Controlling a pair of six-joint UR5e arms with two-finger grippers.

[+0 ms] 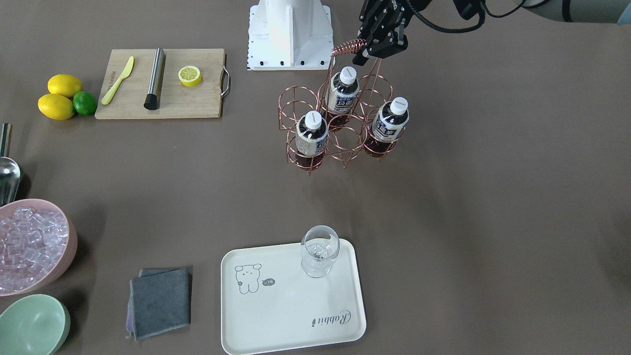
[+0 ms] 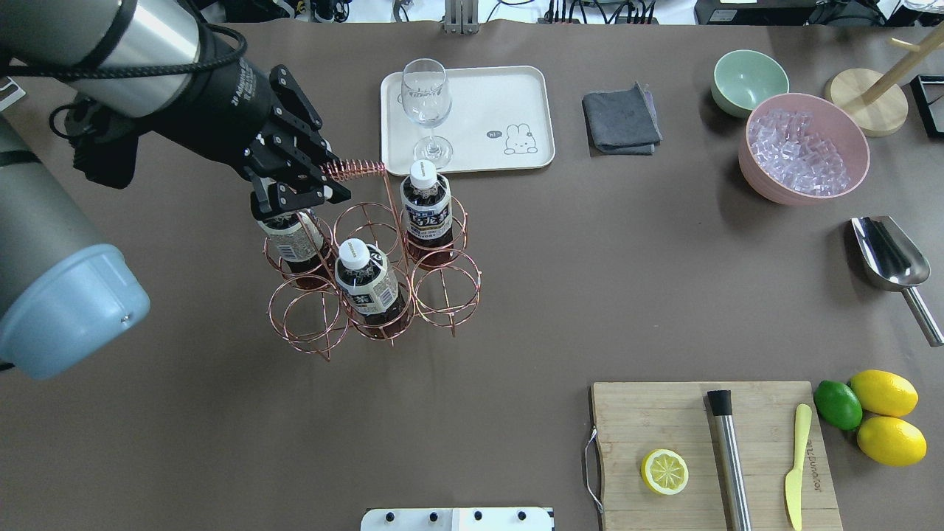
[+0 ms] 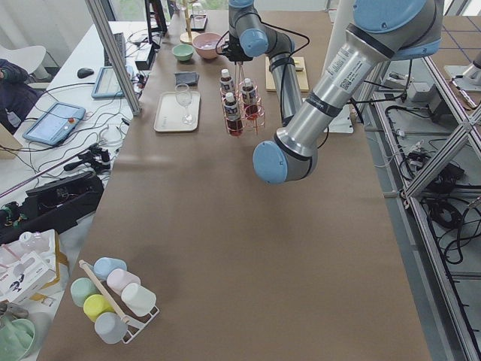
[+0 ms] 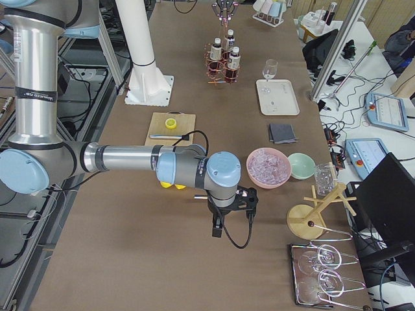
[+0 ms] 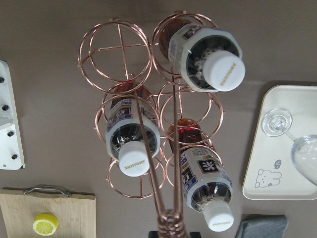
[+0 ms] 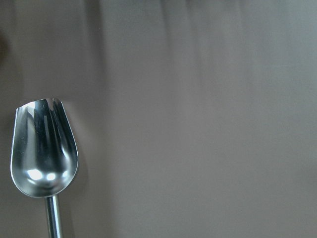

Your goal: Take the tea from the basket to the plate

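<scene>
The copper wire basket hangs in the air left of centre in the overhead view, and its coil-wound handle [image 2: 358,168] is held by my left gripper [image 2: 310,184], which is shut on it from above. Three tea bottles sit in its cells [image 2: 426,200] [image 2: 365,284] [image 2: 295,237]; the other cells are empty. The left wrist view looks down the handle onto the white caps [image 5: 224,70]. The cream plate [image 2: 509,96] lies just beyond the basket with a wine glass [image 2: 425,103] on its near-left corner. My right gripper [image 4: 230,208] hangs over the table near the ice bowl; its jaws are wide open.
A grey cloth [image 2: 621,119], green bowl [image 2: 748,80], pink bowl of ice [image 2: 804,147] and metal scoop [image 2: 889,258] lie to the right. A cutting board [image 2: 708,457] with lemon half, muddler and knife sits front right, lemons and a lime [image 2: 837,404] beside it.
</scene>
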